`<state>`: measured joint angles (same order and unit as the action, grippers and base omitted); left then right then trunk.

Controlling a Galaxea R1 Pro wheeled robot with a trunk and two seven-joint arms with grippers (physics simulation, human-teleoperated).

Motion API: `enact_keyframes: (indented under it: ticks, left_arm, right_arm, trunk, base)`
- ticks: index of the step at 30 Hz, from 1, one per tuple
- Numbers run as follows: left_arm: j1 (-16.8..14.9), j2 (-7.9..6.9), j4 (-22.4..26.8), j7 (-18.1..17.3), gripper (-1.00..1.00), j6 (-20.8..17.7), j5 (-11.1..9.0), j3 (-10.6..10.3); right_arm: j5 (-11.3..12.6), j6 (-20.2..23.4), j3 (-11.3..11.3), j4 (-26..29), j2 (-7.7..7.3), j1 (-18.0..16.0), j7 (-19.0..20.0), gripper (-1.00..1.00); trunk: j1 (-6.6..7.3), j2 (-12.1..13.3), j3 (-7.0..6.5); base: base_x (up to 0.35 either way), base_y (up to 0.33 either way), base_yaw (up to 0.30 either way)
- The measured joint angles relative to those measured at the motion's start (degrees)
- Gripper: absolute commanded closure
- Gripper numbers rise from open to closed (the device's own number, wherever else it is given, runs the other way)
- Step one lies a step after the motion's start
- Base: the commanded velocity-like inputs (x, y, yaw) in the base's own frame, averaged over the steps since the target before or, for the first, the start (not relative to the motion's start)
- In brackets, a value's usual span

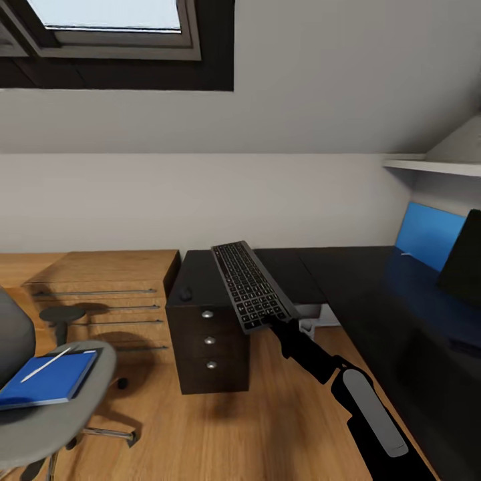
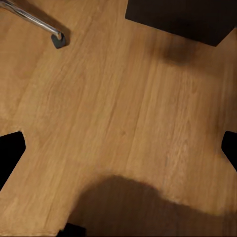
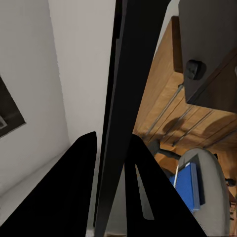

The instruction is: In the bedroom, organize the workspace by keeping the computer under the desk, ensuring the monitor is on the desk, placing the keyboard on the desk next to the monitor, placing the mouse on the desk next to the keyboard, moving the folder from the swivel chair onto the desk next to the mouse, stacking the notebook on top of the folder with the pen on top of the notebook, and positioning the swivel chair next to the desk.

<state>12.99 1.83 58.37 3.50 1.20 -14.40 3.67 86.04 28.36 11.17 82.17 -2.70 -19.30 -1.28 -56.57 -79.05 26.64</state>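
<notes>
My right gripper (image 1: 270, 322) is shut on the near end of the slim black keyboard (image 1: 248, 284), holding it in the air above the floor beside the desk's black drawer unit (image 1: 208, 344). Seen from the right wrist, the keyboard (image 3: 126, 98) stands edge-on between the two fingers (image 3: 66, 197). The small black mouse (image 1: 186, 292) lies on the drawer unit's top. At the far right the black monitor (image 1: 462, 260) stands on the glossy desk (image 1: 361, 287). The blue folder (image 1: 47, 381) lies on the grey swivel chair (image 1: 63, 427) with the white pen (image 1: 47, 365) on it. My left gripper (image 2: 118, 150) hangs open over bare floor.
A low light-wood cabinet (image 1: 100, 287) stands against the wall left of the drawer unit. A blue panel (image 1: 427, 234) leans behind the monitor under a white shelf (image 1: 434, 166). The chair's chrome leg (image 2: 34, 20) lies close to my left gripper. Wood floor (image 1: 267, 427) stretches between chair and desk.
</notes>
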Motion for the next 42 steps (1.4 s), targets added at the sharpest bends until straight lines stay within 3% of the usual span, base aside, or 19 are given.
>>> enact_keyframes:
  ticks: [15,42]
  left_arm:
    - [0.0,-0.19,-1.9,0.0,-1.00,-0.1,0.0,-0.1]
    - [0.0,-0.35,-2.6,0.0,-1.00,-0.1,0.2,-0.2]
  right_arm:
    - [0.0,0.1,0.0,-0.3,-0.05,0.0,0.1,1.00]
    - [-0.2,0.2,0.0,-0.3,-0.15,0.0,0.0,1.00]
  trunk:
    - [3.30,6.0,-2.69]
    - [9.24,16.9,-7.55]
  base:
    - [-0.336,-0.112,0.000]
    - [-0.277,-0.244,0.000]
